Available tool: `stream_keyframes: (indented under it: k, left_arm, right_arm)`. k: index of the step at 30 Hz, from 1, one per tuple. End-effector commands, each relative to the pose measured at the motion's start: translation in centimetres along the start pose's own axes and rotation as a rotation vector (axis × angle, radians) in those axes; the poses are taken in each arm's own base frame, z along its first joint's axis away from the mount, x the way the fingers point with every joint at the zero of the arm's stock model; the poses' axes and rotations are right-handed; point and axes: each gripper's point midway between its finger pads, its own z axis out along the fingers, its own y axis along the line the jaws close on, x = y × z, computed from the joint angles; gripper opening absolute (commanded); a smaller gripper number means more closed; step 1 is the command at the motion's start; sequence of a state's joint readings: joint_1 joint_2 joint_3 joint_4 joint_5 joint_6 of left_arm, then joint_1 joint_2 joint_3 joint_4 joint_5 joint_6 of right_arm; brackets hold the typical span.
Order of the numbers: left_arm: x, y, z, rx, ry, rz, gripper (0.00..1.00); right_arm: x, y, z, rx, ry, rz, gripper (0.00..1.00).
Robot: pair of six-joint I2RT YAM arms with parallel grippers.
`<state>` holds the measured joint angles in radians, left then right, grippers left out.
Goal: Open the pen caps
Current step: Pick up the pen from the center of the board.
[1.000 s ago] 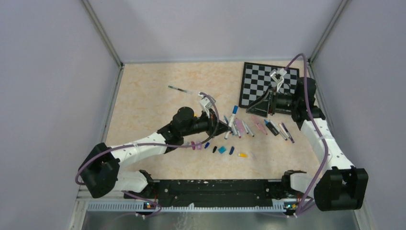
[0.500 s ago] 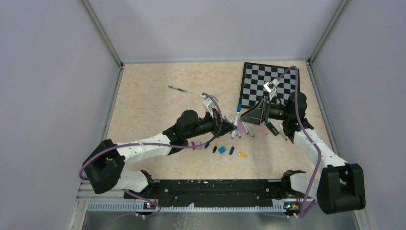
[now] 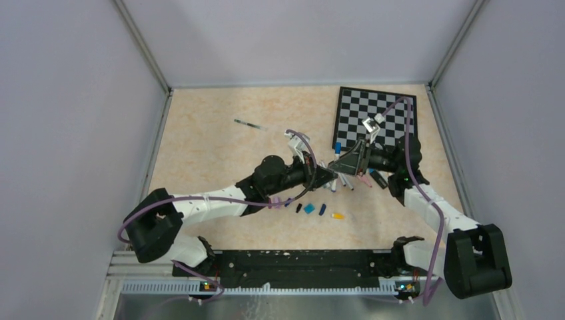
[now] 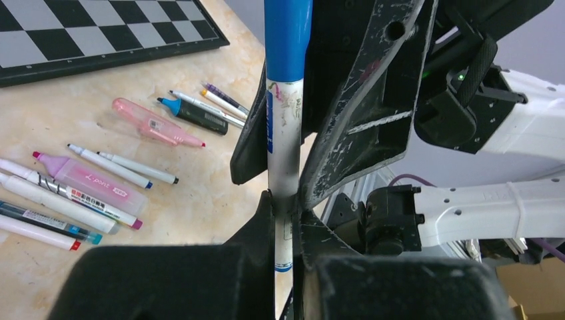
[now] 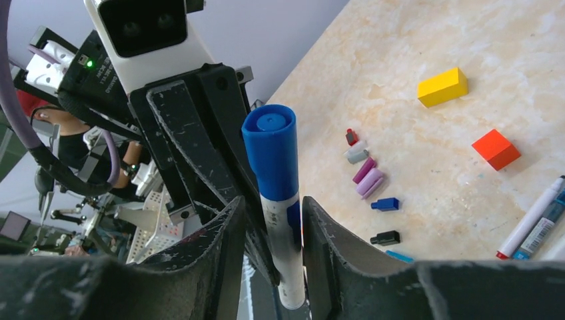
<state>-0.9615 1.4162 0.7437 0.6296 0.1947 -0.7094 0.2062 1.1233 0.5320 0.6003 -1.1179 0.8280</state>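
Two grippers on one pen: the pull point is the weak spot

Your main risk is where the right gripper [image 5: 273, 203] sits. Its jaws straddle the white barrel of the pen [image 4: 285, 167] just below the blue cap [image 4: 288, 40], not the cap itself. In the right wrist view narrow gaps show on both sides, so it is not clamped. If you close there and pull, I judge that you would drag the whole pen against the other grip and leave the cap on. The barrel might also slip or twist out. Move up onto the cap first. A sudden release could also fling the cap among the loose caps [image 5: 368, 180] and the pens [image 4: 100, 180] lying on the table [image 5: 413, 40].

The left gripper [image 4: 284, 220] is closed on the lower barrel and holds the pen clear of the table, cap end pointing away from it. In the top view the two arms reach in from either side and meet nose to nose mid-table, near the chessboard [image 3: 393, 107].
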Motion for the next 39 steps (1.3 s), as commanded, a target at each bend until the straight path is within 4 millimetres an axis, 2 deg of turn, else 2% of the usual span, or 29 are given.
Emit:
stream_keyframes:
  k: [1, 4, 8, 11, 17, 21, 23, 24, 28, 31, 39]
  left_arm:
    - [-3.5, -2.0, 0.3, 0.030, -0.115, 0.014, 0.00]
    - [-3.6, -2.0, 0.2, 0.027, -0.122, 0.016, 0.00]
    - [-3.6, -2.1, 0.1, 0.028, -0.120, 0.017, 0.00]
    - [-3.6, -1.9, -0.1, 0.019, -0.115, 0.036, 0.07]
    - [-4.1, -1.5, -2.1, -0.020, -0.140, 0.107, 0.40]
    - [-5.2, -2.0, -4.3, -0.016, -0.200, 0.180, 0.69]
    - [-5.4, -2.2, -5.4, -0.007, -0.219, 0.227, 0.91]
    - [-5.6, -2.3, -5.8, -0.004, -0.229, 0.236, 0.98]
    - [-6.0, -3.6, -6.9, 0.059, -0.230, 0.260, 0.99]
    - [-5.6, -4.3, -6.6, 0.123, -0.177, 0.254, 0.99]
    - [-4.7, -5.3, -4.2, 0.230, -0.126, 0.182, 0.99]
  right_arm:
    - [0.1, 0.6, 0.3, -0.014, -0.010, -0.034, 0.34]
    - [0.2, 0.5, 0.4, -0.014, -0.007, -0.030, 0.29]
    - [0.1, 0.6, 0.4, -0.018, -0.010, -0.041, 0.00]
    - [-0.2, 0.7, 0.4, -0.018, -0.008, -0.061, 0.00]
    - [-0.6, 0.5, 0.0, -0.009, 0.000, -0.117, 0.00]
    - [0.2, 0.2, -0.4, -0.004, 0.041, -0.189, 0.00]
    - [1.0, 0.0, -0.6, -0.013, 0.080, -0.226, 0.00]
    - [1.6, 0.1, -0.8, -0.030, 0.103, -0.258, 0.00]
    - [4.3, 0.5, -1.7, -0.130, 0.195, -0.362, 0.00]
    - [5.4, 0.5, -2.0, -0.162, 0.220, -0.396, 0.00]
    - [6.0, 1.2, -2.3, -0.213, 0.233, -0.408, 0.00]
